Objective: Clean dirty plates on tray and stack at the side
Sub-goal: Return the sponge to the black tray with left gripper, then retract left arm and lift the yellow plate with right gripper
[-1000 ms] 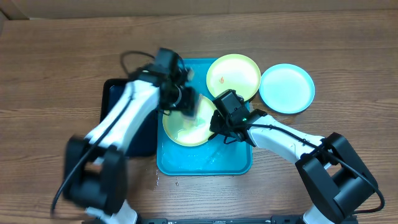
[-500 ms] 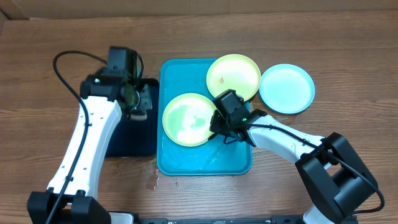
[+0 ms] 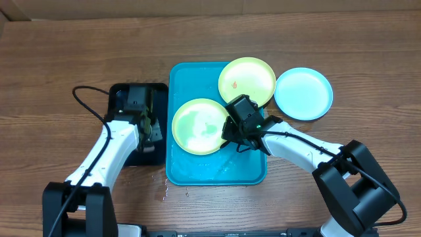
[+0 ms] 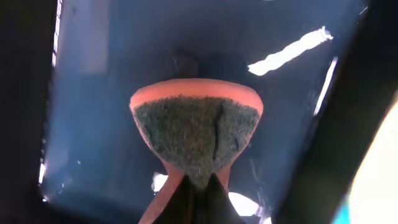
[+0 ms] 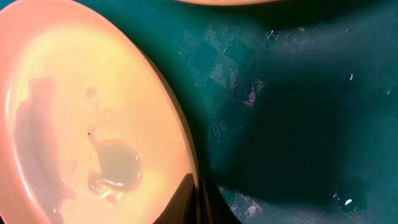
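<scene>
Pulling back since half a second ago, the left arm has folded in toward its base. The left gripper (image 3: 152, 128) now sits low over the middle of the black tray (image 3: 122, 92), not up at that tray's far left corner. The right arm has not shifted, and all three plates lie where they lay.

Table (image 3: 52, 59) is brown wood grain. The turquoise tray (image 3: 217, 172) stands at its centre, long side running away from the robot, just right of the black one. Its floor is wet, with droplets and glints in the right wrist view (image 5: 298, 124).

Near plate (image 3: 197, 126), yellow-green rim, lies flat in the tray's left half. Its pale centre carries a patchy film of water and small puddles (image 5: 81, 112). Far plate (image 3: 247, 80), same colour, overlaps the tray's far right corner and bears a small orange-red mark near its middle. Cyan plate (image 3: 303, 93) rests on the table right of the tray, just beside the far plate and clean-looking.

Right gripper (image 3: 230, 135) is at the near plate's right edge, fingers pinched on the rim (image 5: 196, 202).

Left gripper's fingers (image 4: 196, 193) are clamped on a sponge (image 4: 196, 134) — orange body, dark green scouring face toward the camera. Glossy black tray lies behind it (image 4: 112, 74); whether they touch, cannot tell.
</scene>
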Controlling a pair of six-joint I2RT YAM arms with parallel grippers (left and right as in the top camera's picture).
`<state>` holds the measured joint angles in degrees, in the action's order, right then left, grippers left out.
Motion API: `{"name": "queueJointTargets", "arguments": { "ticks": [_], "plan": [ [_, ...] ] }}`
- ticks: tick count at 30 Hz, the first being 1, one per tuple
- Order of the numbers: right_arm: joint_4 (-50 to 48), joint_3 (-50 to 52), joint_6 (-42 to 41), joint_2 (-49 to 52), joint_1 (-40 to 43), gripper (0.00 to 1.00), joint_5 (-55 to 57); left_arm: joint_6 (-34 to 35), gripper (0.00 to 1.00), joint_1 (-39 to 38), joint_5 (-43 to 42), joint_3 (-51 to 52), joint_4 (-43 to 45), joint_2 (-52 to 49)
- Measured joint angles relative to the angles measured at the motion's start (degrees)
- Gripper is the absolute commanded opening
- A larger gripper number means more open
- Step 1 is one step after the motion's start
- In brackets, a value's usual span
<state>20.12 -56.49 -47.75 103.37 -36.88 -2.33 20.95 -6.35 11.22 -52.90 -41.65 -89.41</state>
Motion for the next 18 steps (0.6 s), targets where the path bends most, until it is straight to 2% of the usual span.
{"name": "queueJointTargets", "arguments": {
  "ticks": [2,3,6,7,8,12,15,18],
  "plan": [
    [0.0,0.0,0.0,0.0,0.0,0.04,0.0,0.0,0.05,0.0,0.0,0.8,0.3,0.0],
    [0.0,0.0,0.0,0.0,0.0,0.04,0.0,-0.1,0.09,0.0,-0.1,0.9,0.6,0.0],
    [0.0,0.0,0.0,0.0,0.0,0.04,0.0,-0.8,0.45,0.0,-1.2,0.9,1.1,0.0],
    [0.0,0.0,0.0,0.0,0.0,0.04,0.0,-0.9,0.52,0.0,-1.6,0.9,0.7,0.0],
    [0.0,0.0,0.0,0.0,0.0,0.05,0.0,-1.3,0.56,0.0,-2.0,0.7,-0.2,0.0],
    [0.0,0.0,-0.1,0.0,0.0,0.15,0.0,-1.4,0.59,0.0,-2.9,-2.1,-5.1,0.0],
    [-0.3,0.0,-0.3,0.0,0.0,0.26,0.1,-1.4,0.6,0.0,-3.9,-7.4,-9.9,0.0],
    [-1.1,0.1,0.0,0.0,0.0,0.31,0.3,-1.4,0.6,0.0,-5.6,-13.6,-14.1,0.0]
  ]
}}
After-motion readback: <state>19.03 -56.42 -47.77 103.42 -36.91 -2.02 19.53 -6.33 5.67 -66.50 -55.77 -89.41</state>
